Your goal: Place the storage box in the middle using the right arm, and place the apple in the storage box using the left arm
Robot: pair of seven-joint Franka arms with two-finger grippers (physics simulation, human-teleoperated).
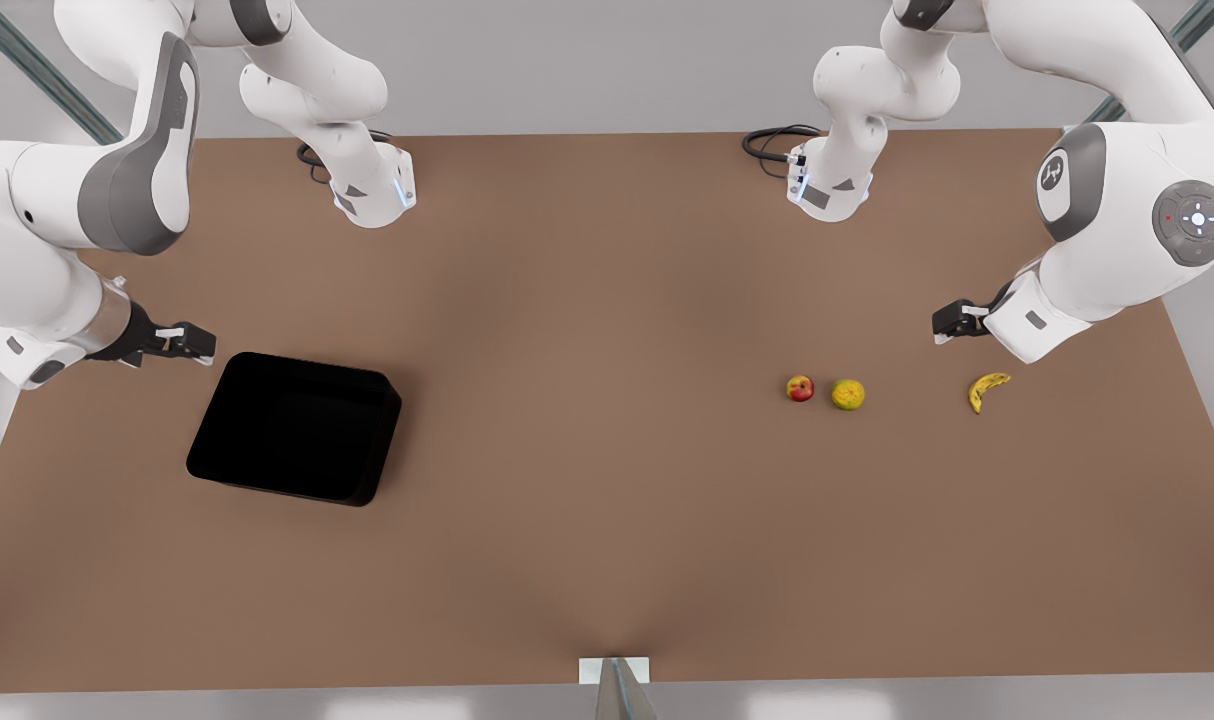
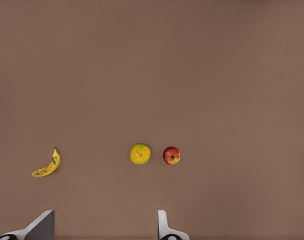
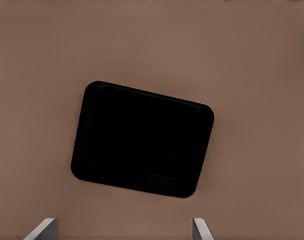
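Brown matte tabletop (image 1: pixel 607 520), plain and unmarked, stood before a pale grey wall with metal struts at both upper corners; no readable writing appeared anywhere, only a small round emblem on the arm at the front view's right.

Storage box (image 1: pixel 295 427): large shallow matte black rectangular bin with rounded corners and a raised rim, lay skewed on the tabletop at the front view's left, well off centre.

Apple (image 1: pixel 800 388): small round red fruit with a yellow patch, rested on the tabletop at the front view's right, just beside a yellow-green round fruit (image 1: pixel 848 394), the two apart. Curved yellow banana (image 1: pixel 986 390) lay farther toward that side.

Right gripper (image 1: pixel 189 341): hung above the tabletop near the storage box's far corner, fingers (image 3: pixel 42 230) spread wide, holding nothing.

Left gripper (image 1: pixel 952 320): hung above the tabletop between the round fruit and the banana, farther back, fingers (image 2: pixel 163 225) spread, holding nothing.
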